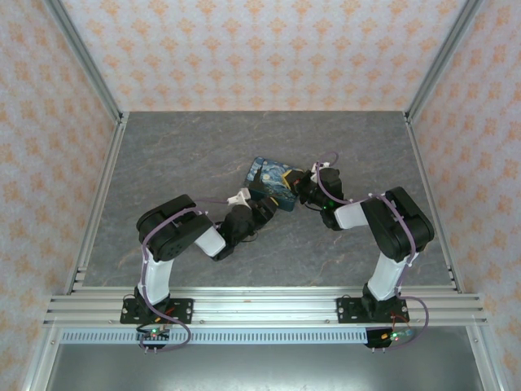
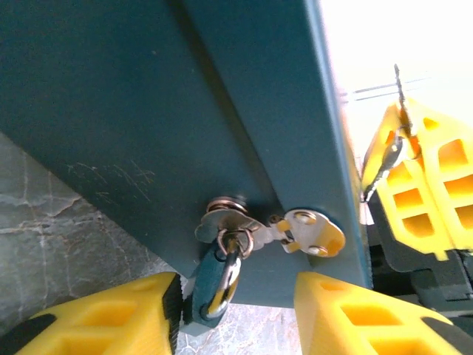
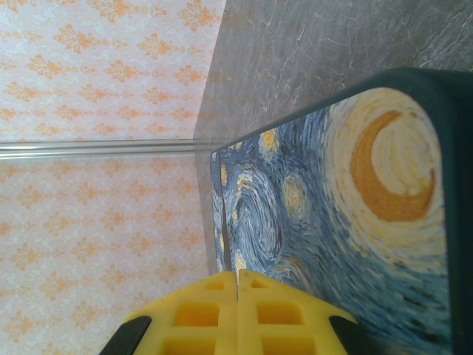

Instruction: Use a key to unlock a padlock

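Observation:
A dark teal box [image 2: 148, 111] with a starry-night lid [image 3: 355, 222] lies mid-table [image 1: 273, 181]. Off its silver hasp [image 2: 307, 231] hangs a small teal padlock [image 2: 209, 285] with a steel shackle. My left gripper [image 2: 236, 314] is open around the padlock, whose body rests against the left finger pad [image 2: 171, 303]; the right finger stands well apart from it. My right gripper [image 3: 237, 275] is shut beside the box's right end [image 1: 299, 195]. It pinches a thin metal key [image 2: 389, 157] that sticks out past the yellow fingers [image 2: 425, 177]. The padlock's keyhole is hidden.
The grey marbled tabletop [image 1: 203, 147] is walled by patterned panels and aluminium rails [image 1: 106, 195]. Both arms meet at the box, elbows bent outward. Open floor lies behind the box and to either side.

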Robot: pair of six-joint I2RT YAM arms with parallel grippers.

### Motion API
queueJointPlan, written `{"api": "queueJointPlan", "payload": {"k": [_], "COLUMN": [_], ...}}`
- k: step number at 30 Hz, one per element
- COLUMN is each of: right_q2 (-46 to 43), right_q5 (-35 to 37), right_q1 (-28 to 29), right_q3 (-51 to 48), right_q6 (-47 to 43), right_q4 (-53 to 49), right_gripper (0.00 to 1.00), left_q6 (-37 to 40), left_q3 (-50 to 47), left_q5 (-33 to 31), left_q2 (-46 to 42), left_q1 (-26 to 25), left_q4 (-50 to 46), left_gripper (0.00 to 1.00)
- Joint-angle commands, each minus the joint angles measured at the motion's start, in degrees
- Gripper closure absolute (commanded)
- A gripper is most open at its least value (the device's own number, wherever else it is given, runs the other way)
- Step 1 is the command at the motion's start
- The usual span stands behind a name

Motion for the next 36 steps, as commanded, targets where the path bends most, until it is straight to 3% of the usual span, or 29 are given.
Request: {"api": "queueJointPlan", "payload": {"k": [1,18,36], "right_q2": [1.61,1.9,1.96], "right_q5": [-0.27,-0.35,-0.45], "right_q1": [-0.19,-0.17,-0.11], "right_q3": [0.38,0.56,-0.05], "right_q6": [0.08,0.38,0.64], "right_q4": [0.02,0.11,0.86], "right_gripper": [1.0,1.0,1.0], "left_q6": [1.01,5.1,2.71], "left_q3": [0.71,4.19,3.11], "left_q5": [-3.64,-6.45,-8.64], "left_q2": [0.2,-1.54,0.86], "left_q1": [-0.5,-0.77,-0.84], "left_q4": [-12.7,-25.73,-19.25], "left_gripper": [0.56,0.65,0.74]}}
